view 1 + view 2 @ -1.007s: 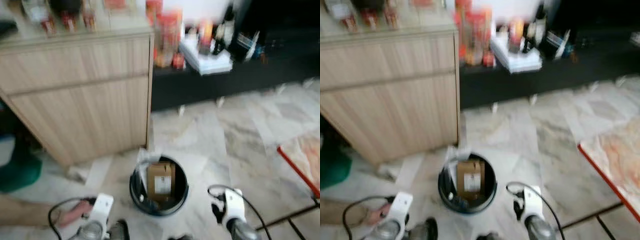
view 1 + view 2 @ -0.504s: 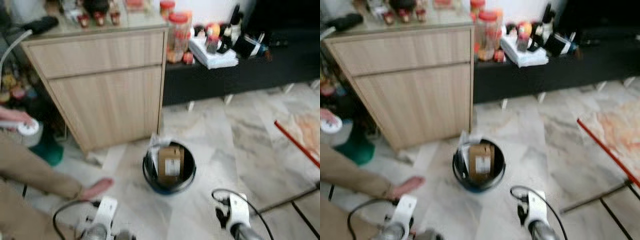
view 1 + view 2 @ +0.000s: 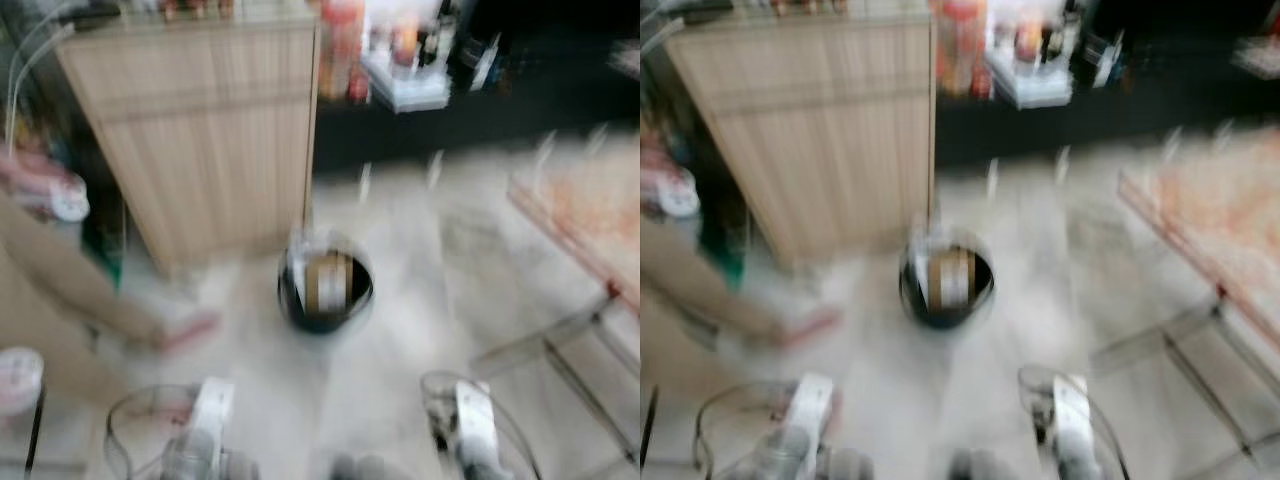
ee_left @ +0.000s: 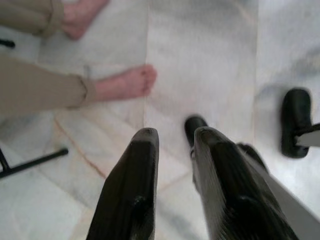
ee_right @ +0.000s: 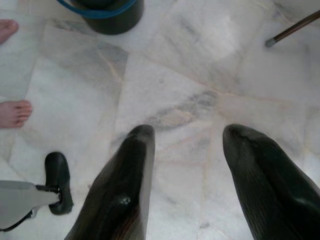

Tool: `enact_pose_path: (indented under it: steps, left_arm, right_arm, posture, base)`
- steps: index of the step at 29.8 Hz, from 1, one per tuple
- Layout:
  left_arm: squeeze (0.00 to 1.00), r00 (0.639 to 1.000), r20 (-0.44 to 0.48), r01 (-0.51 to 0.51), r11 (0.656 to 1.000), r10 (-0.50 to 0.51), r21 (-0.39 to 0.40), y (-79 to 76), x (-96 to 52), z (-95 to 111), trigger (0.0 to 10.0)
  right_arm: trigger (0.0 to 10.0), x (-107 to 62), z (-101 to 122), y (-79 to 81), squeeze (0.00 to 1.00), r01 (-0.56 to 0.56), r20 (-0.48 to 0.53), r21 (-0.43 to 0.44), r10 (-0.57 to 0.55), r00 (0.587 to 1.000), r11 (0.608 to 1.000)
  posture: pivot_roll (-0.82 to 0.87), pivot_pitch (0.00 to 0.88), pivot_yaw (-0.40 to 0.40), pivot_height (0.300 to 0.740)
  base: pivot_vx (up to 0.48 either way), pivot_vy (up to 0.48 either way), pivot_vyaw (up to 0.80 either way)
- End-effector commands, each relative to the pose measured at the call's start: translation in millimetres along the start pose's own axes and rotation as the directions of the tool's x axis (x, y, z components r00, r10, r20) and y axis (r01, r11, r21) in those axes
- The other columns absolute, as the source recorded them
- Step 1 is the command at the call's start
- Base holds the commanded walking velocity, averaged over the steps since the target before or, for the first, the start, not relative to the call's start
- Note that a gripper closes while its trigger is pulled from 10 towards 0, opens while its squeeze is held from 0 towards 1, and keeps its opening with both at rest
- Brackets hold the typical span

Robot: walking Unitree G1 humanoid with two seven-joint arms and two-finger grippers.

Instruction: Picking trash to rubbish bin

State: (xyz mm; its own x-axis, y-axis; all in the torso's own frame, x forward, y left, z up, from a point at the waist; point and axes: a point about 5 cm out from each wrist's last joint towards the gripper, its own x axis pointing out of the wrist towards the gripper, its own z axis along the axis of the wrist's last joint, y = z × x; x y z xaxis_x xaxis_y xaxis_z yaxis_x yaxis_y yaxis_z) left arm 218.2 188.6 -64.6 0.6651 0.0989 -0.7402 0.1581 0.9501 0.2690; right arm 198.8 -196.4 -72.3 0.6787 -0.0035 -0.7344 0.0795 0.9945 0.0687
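Floor (image 5: 200, 65): pale grey-white marble tiles with darker grey veins and faint tan seams. Rubbish bin (image 3: 325, 292): black body, blue rim in the right wrist view; inside it a brown cardboard box (image 3: 328, 282) bearing a white label. Cabinet (image 3: 210, 130) at 11 o'clock of the bin: light wood grain, beige. Low shelf (image 3: 480, 110) at 1 o'clock: black, carrying blurred red, orange and white items. Table top (image 3: 1210, 220) at 3 o'clock: mottled orange-white with a red edge. Person's trouser leg (image 4: 40, 95): khaki. Left gripper (image 4: 172, 150) and right gripper (image 5: 187, 145): glossy black fingers; arm casings white-silver.
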Motion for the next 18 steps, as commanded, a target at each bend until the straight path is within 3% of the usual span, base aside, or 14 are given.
enact_pose_path:
  steps: [1,18]
  left_arm:
    - [0.00,1.000,-0.017,0.015,1.000,-0.016,-0.007,-5.8,-1.2,-5.3,10.0]
    - [0.00,0.999,-0.033,0.032,0.999,-0.030,0.043,-7.0,-2.3,-10.7,10.0]
  right_arm:
    - [10.0,-0.6,1.2,-6.1,0.00,0.020,0.002,0.005,-0.020,1.000,1.000]
    - [10.0,-0.9,-2.5,-2.5,0.00,0.020,-0.004,0.019,-0.020,1.000,1.000]
  posture:
    - [0.06,0.140,-0.104,0.740]
    - [0.06,0.108,-0.090,0.740]
  base:
    - [0.000,0.000,0.00]
    - [0.000,0.000,0.00]
